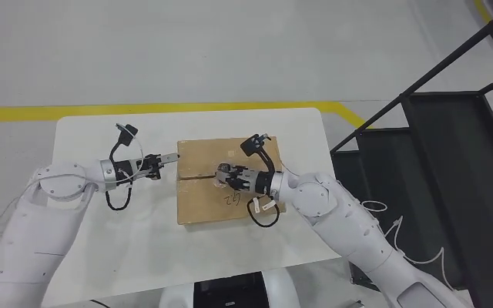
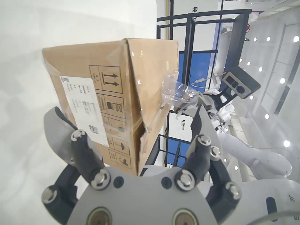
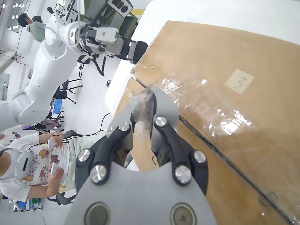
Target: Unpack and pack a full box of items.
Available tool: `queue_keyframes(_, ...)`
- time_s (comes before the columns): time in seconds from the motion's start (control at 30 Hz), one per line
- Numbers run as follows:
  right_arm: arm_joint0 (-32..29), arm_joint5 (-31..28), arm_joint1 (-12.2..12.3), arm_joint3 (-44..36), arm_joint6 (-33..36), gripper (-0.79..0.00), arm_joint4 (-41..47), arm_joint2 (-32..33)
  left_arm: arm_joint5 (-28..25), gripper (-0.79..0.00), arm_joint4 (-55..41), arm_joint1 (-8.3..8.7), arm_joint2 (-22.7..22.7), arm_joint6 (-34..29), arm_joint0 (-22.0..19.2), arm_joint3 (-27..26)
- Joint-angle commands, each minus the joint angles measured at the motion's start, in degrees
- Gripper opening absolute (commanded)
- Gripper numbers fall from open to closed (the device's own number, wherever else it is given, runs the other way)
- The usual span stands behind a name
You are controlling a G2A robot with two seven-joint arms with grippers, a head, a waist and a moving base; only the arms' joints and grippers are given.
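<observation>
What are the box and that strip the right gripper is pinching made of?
The box looks like corrugated cardboard with a matte brown finish. The left wrist view shows creased edges and a torn flap corner. The tape is probably clear plastic film with a glossy finish: it glints and wrinkles, and the cardboard shows through it. The right gripper pinches its lifted end.

On the side of the cardboard box (image 2: pixel 152 71) we see a white shipping label (image 2: pixel 80 108) (its print too fine to read) beside a column of handling symbols (image 2: pixel 110 80), one a pair of arrows. On the box's top, a small paper tag (image 3: pixel 239 81) carries a handwritten squiggle.
</observation>
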Motion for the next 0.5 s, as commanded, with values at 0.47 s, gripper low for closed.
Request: queue_keyframes(0.47,-2.9,-7.8,1.7,-6.8,5.2,-0.785,2.2,7.3,-6.6,-0.256,-5.2,-4.85,13.6,0.2,-9.1,11.2)
